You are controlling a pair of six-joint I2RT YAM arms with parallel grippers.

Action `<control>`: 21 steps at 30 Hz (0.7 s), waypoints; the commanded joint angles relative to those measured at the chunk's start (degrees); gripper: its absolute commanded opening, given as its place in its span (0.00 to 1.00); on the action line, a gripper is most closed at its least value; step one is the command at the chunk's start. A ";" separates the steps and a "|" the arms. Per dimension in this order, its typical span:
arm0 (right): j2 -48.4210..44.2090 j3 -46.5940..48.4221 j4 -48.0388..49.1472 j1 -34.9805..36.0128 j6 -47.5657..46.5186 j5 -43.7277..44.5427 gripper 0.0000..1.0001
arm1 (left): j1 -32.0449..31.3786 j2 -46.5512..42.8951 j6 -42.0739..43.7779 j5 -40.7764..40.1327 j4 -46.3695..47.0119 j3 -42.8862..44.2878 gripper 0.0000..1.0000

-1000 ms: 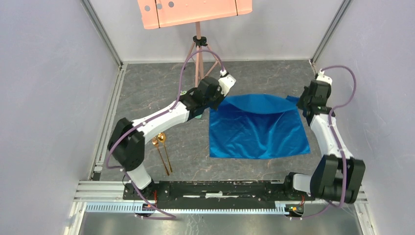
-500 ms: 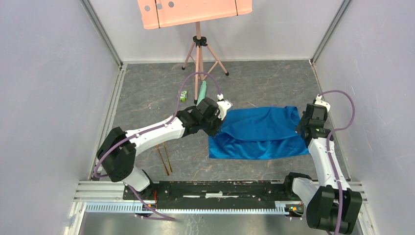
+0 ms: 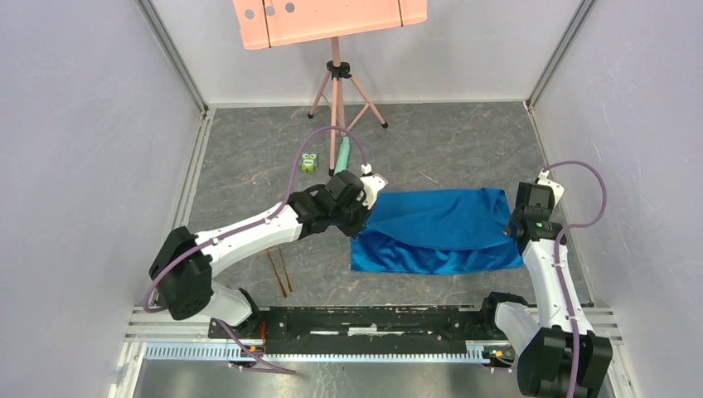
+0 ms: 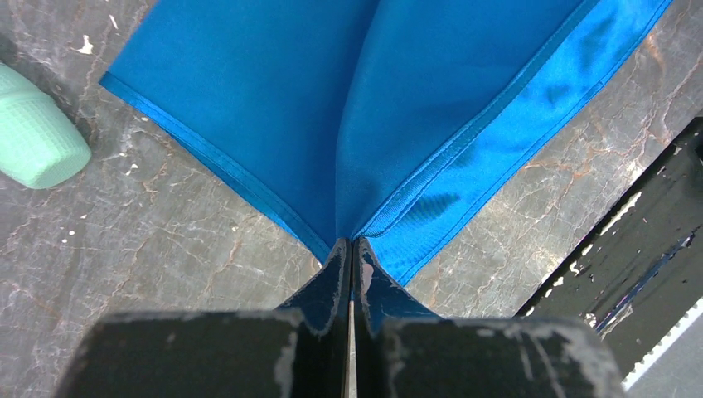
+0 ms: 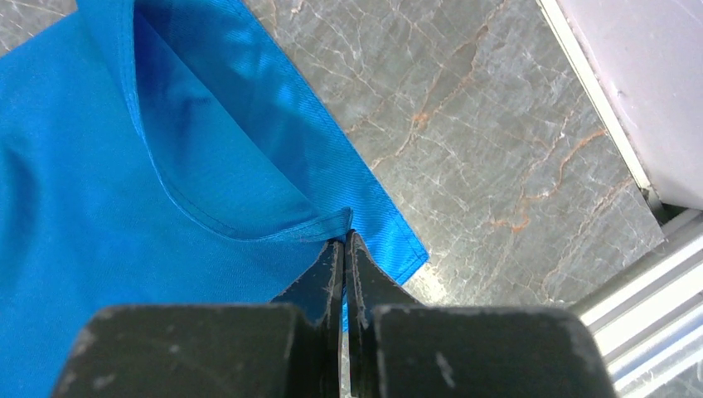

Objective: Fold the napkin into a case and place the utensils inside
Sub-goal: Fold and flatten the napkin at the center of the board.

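Here the napkin (image 3: 439, 228) stretches between left claw (image 4: 350, 242) and right claw (image 5: 345, 236).

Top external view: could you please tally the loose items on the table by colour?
Blue: 1, napkin
Gold: 2, utensils
Green: 2, toy and tube
Total: 5
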 commanded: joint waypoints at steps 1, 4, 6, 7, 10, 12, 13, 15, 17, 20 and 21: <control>-1.82 2.47 -4.19 -0.21 1.46 2.05 0.00 | 0.01 -3.29 -1.60 -1.23 -1.52 -0.13 0.02; -3.10 1.08 -6.99 -0.26 3.72 1.33 0.01 | -0.16 -3.13 -2.81 0.51 -2.53 -1.39 0.02; -4.56 -0.04 -8.21 -0.30 4.95 0.36 0.14 | -0.26 -2.98 -3.94 0.48 -3.62 -2.19 0.04; -4.98 -0.03 -8.59 -0.35 5.04 0.08 0.21 | -0.30 -3.06 -4.12 -0.27 -4.88 -2.26 0.08; -5.41 2.93 -9.75 -0.26 2.93 0.86 0.37 | -0.29 -3.69 -4.11 -4.43 -10.47 -0.44 0.28; -5.47 5.96 -8.47 -0.34 0.15 0.17 0.58 | -0.28 -4.53 -3.97 -6.76 -14.66 1.80 0.45; -5.53 6.64 -5.71 -0.26 -2.00 -2.56 0.70 | -0.21 -5.21 -3.83 -7.11 -15.27 2.64 0.50; -4.09 8.18 -2.48 -0.32 -2.89 -5.55 0.89 | -0.14 -6.31 -3.91 -6.47 -15.33 4.12 0.65; -1.36 8.34 3.40 -0.30 -4.11 -12.01 0.94 | -0.06 -6.01 -4.12 -6.03 -14.23 6.04 0.69; 5.14 9.20 11.07 -0.32 -4.11 -16.48 0.96 | -0.01 -3.33 -5.39 -6.59 -11.04 9.10 0.72; 7.67 9.86 11.95 -0.68 -4.19 -16.01 0.96 | 0.00 -2.66 -6.13 -7.00 -8.06 8.93 0.72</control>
